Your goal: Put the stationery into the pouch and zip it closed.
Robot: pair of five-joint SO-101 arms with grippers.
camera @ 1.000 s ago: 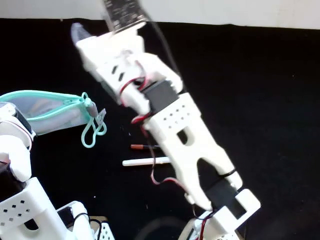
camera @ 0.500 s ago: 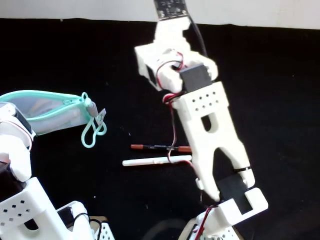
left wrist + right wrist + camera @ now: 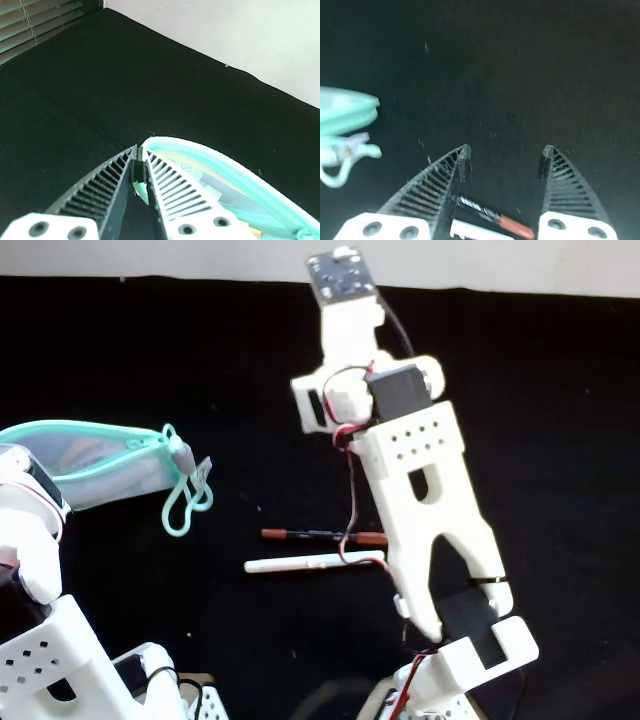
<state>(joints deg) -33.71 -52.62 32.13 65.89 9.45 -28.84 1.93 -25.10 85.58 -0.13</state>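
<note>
- Our right fingers (image 3: 462,160) hang spread and empty above the worktop (image 3: 560,440).
- The red-capped pen (image 3: 320,535) and white pen (image 3: 300,563) lie side by side under this arm. Their long axes run from finger to finger, so we judge the wrist must turn.
- Our left fingers (image 3: 139,162) pinch the pouch (image 3: 100,460) by its rim, well aside.
</note>
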